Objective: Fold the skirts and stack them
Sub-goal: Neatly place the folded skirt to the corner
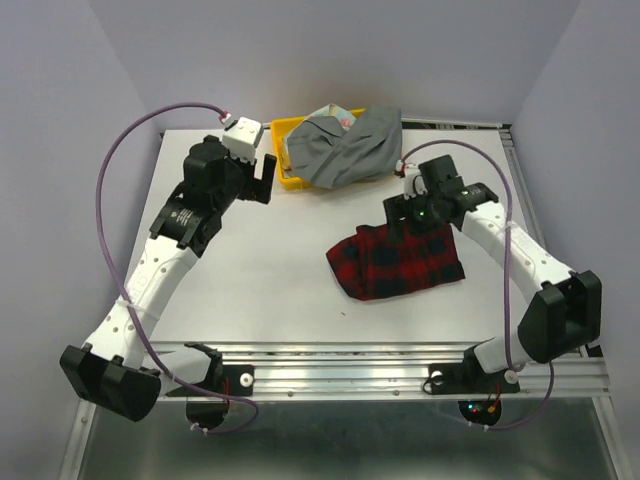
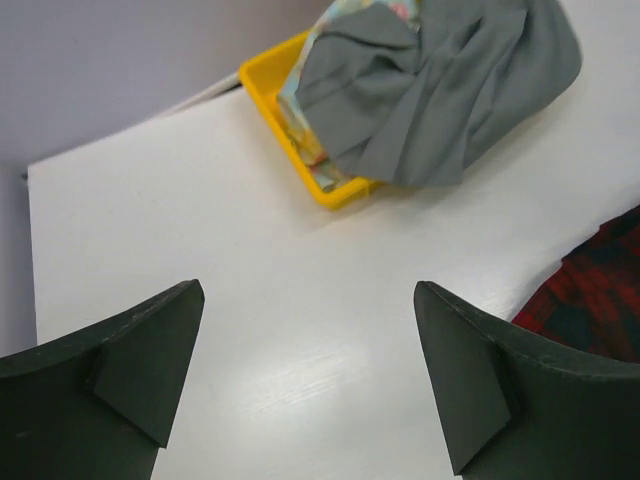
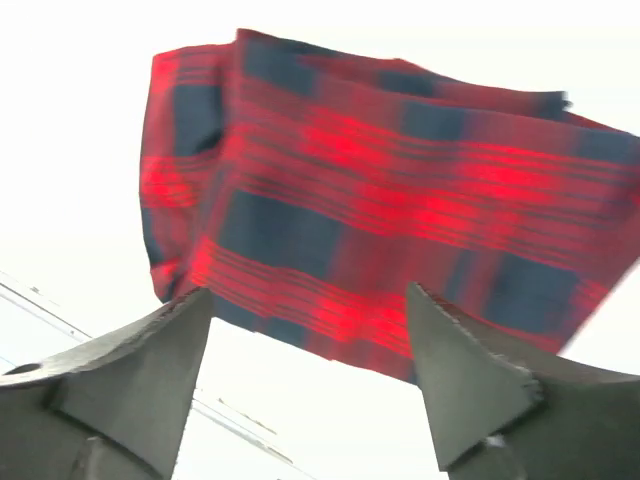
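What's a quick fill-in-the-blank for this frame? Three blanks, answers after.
1. The grey skirt drapes over the ____ tray.
2. The red-and-black plaid skirt lies on the ____, outside the tray.
3. The left claw and the right claw both stand ____, holding nothing.
Answers: yellow; table; open.
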You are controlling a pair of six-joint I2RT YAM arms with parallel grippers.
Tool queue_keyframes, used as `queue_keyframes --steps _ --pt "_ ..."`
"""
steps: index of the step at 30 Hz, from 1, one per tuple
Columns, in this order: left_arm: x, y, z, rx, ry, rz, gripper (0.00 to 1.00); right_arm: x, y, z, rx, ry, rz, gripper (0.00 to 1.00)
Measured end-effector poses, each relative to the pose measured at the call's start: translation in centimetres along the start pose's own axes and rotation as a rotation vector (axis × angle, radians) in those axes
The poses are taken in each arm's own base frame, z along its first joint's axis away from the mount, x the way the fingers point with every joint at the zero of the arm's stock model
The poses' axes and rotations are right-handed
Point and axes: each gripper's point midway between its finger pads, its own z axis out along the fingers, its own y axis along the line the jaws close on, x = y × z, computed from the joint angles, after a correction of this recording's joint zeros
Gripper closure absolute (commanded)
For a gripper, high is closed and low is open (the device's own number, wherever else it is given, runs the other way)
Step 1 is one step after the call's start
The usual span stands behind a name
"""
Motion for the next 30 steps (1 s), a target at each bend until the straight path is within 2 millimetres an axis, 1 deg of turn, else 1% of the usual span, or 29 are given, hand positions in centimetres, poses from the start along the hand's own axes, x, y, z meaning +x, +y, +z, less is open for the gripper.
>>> queue_keyframes --steps 1,2,3,4,5,6,8,11,12,14,16,17,19,22,24,25,28,30 --pt "1.0 0.3 0.3 -0.009 0.031 0.0 0.01 0.4 1.7 0.7 -0.007 0.013 -0.022 0.15" --pt "2.6 0.4 0.7 -0.013 0.079 0.001 0.01 1.1 2.6 1.3 -0.011 0.027 -0.037 0.13" --pt "4.2 0.4 0.7 -0.013 0.126 0.003 0.01 2.2 3.5 2.1 -0.013 0.057 -0.053 0.13" --pt "5.1 0.5 0.7 -0.013 0.154 0.003 0.01 3.0 3.9 2.7 -0.013 0.078 -0.059 0.13" --pt "6.5 0.6 0.5 -0.015 0.194 0.003 0.01 4.6 4.3 3.6 -0.012 0.122 -0.065 0.13" --pt "7.1 0.7 0.4 -0.017 0.213 0.002 0.01 5.4 4.3 4.0 -0.003 0.146 -0.067 0.13" --pt "7.7 0.9 0.1 -0.02 0.23 -0.001 0.01 7.4 3.3 5.3 0.043 0.21 -0.054 0.13" --pt "7.5 1.1 -0.3 -0.024 0.224 -0.01 0.01 9.0 1.7 7.3 0.114 0.26 -0.039 0.13" --pt "7.4 1.2 -0.4 -0.026 0.22 -0.014 0.01 9.6 0.8 8.1 0.153 0.276 -0.035 0.13" --pt "7.4 1.3 -0.4 -0.026 0.217 -0.018 0.01 10.5 -0.4 9.5 0.197 0.3 -0.013 0.14" --pt "7.4 1.1 -0.4 -0.014 0.218 -0.021 0.01 10.3 -1.3 9.8 0.196 0.302 0.026 0.14" --pt "7.4 1.0 -0.4 -0.008 0.218 -0.021 0.01 9.9 -2.2 9.8 0.195 0.296 0.064 0.13" --pt "7.3 0.8 -0.4 0.005 0.214 -0.024 0.01 8.7 -5.4 9.7 0.213 0.27 0.131 0.12" --pt "7.3 0.4 -0.4 0.025 0.214 -0.028 0.01 6.4 -12.8 9.1 0.283 0.203 0.22 0.11" --pt "7.3 0.2 -0.3 0.037 0.211 -0.029 0.01 4.9 -17.9 8.6 0.321 0.161 0.233 0.11" --pt "7.2 0.1 -0.3 0.042 0.209 -0.03 0.01 4.2 -20.0 8.4 0.335 0.15 0.234 0.11" --pt "7.3 -0.1 0.0 0.054 0.208 -0.031 0.01 2.0 -24.2 8.7 0.359 0.123 0.18 0.1" --pt "7.4 -0.3 0.3 0.064 0.211 -0.032 0.01 0.1 -25.8 9.4 0.355 0.118 0.125 0.09"
